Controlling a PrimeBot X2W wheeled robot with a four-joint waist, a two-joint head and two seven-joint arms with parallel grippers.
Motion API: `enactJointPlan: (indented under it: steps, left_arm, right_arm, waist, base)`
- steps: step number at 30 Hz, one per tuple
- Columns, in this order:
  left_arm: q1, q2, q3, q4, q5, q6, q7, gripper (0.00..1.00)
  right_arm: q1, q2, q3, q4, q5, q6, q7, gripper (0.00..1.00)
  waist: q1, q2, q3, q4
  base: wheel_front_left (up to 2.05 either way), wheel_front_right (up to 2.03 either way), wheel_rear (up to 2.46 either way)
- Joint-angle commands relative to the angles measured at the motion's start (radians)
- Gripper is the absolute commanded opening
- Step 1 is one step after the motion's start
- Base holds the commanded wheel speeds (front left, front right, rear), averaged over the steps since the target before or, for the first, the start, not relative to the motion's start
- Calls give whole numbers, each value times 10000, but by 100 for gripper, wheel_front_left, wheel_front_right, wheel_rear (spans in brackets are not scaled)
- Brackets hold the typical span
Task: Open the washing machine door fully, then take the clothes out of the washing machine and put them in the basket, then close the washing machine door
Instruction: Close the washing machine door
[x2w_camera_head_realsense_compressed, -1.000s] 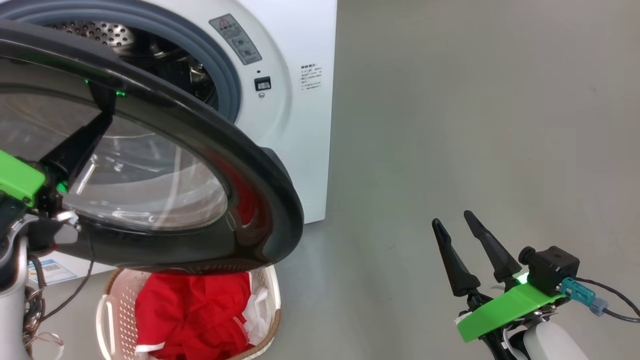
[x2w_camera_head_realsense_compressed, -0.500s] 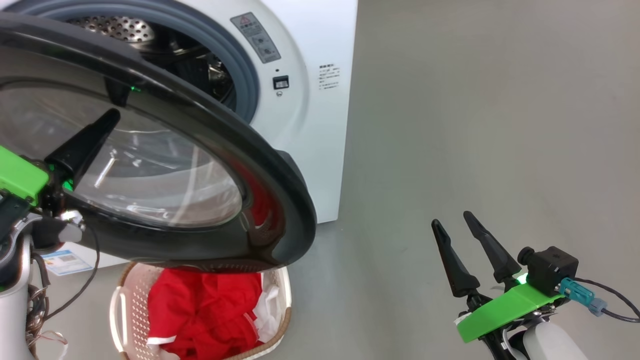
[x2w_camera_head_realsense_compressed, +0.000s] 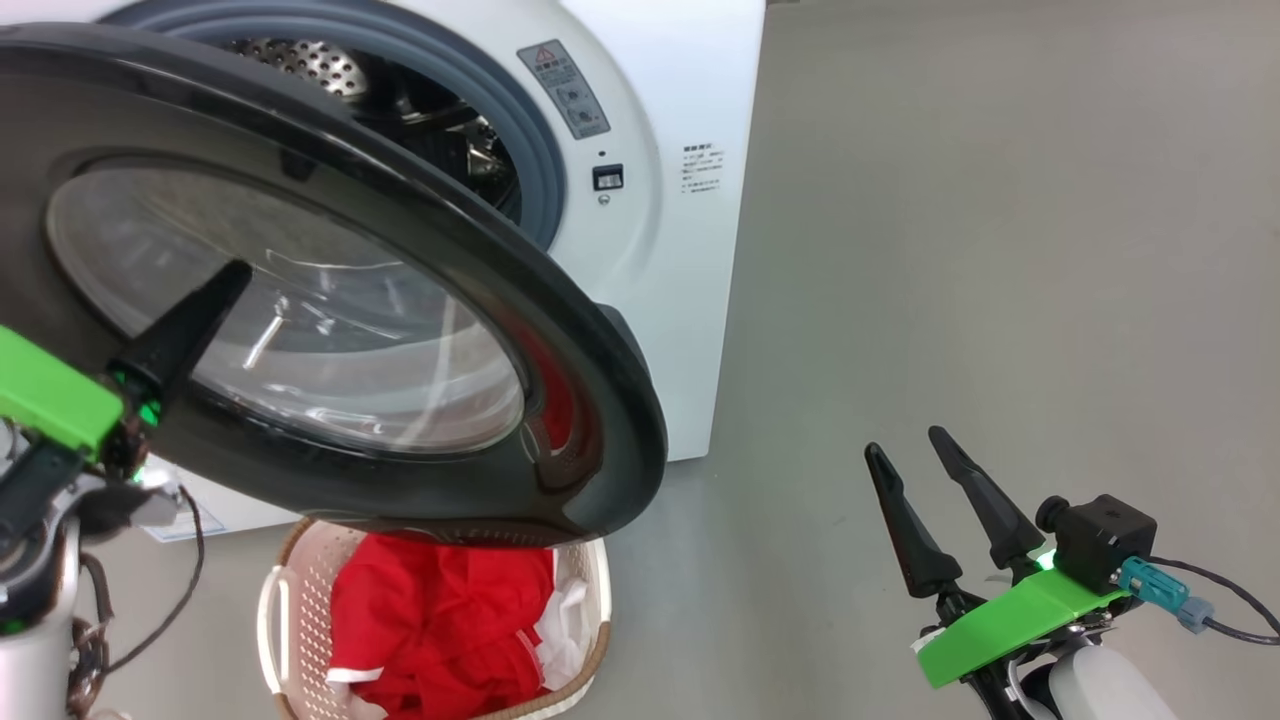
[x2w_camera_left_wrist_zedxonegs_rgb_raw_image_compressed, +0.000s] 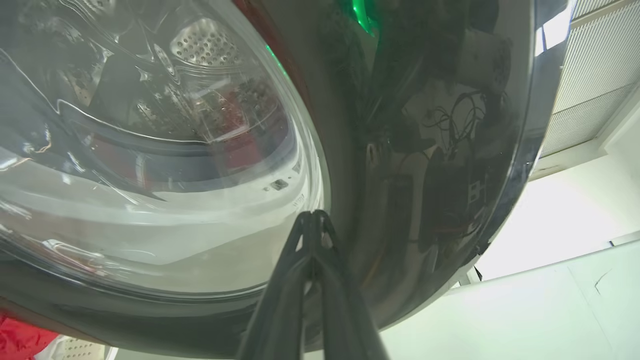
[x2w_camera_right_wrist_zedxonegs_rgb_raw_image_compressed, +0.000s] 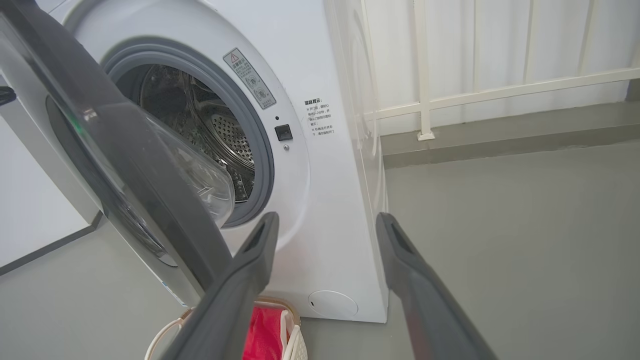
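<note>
Left gripper (x2w_camera_head_realsense_compressed: 228, 282), pinched shut and empty, is just off the washing machine door (x2w_camera_head_realsense_compressed: 400, 230); you're drawing it back away from the door, right gripper (x2w_camera_head_realsense_compressed: 903, 442) idling wide open.

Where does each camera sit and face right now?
Head view: from the head, forward and down at the washing machine door, basket, clothes; left pincer shut, right pincer open.
Left wrist view: left wrist, close up at the door's glass; own shut fingers.
Right wrist view: right wrist, facing the drum of the washing machine; own open fingers.
Shared: head and right wrist views both show door, drum, basket.
</note>
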Motion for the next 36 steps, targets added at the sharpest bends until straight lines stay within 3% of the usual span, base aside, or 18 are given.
enactJointPlan:
  steps: [1,7,13,21,30,36]
  left_arm:
    - [-27,479,365,-349,158,-157,-79,98]
    - [664,564,437,-654,502,-664,-469,100]
    - [1439,816,325,-760,1769,-1084,-1451,100]
    - [2483,464,341,-1081,2855,-1476,-3024,100]
    - [3317,374,69,-926,4865,-2122,-5197,100]
    - [3677,107,-196,-564,5806,-2280,-6398,100]
  right_arm:
    - [-247,-77,255,-215,38,16,-48,100]
    - [-200,-119,296,-200,68,16,-48,100]
    - [-166,-144,309,-216,78,16,-48,100]
    - [-235,-164,298,-252,101,16,-48,100]
    - [-261,-183,237,-277,94,16,-48,100]
    - [-281,-224,220,-291,85,16,-48,100]
  waist:
    - [0,-1,-64,79]
    - [0,-1,-181,234]
    - [0,-1,-218,370]
    - [0,-1,-141,436]
    - [0,-1,-67,524]
    - [0,-1,-32,617]
  base:
    - [0,0,0]
    - [0,0,0]
    - [0,0,0]
    - [0,0,0]
    - [0,0,0]
    - [0,0,0]
